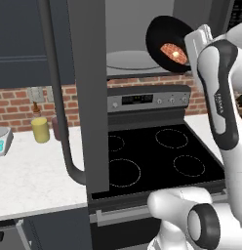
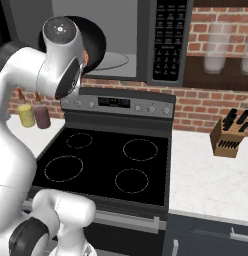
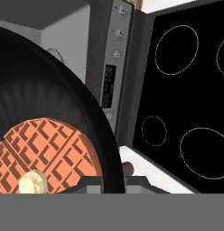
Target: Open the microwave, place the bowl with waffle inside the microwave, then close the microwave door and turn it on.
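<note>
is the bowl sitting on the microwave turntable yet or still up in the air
Apart. In the left base view the bowl hangs tilted on the claw, above the turntable, with its lower rim overlapping the plate's right end from this angle.

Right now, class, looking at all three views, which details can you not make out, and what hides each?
- Gripper fingertips: hand view, the bowl rim covers their ends.
- Bowl's near side: right base view, behind the white arm.
- Keypad labels: right base view, too small to read.
- Microwave interior's left part: left base view, the open microwave door blocks it.
</note>
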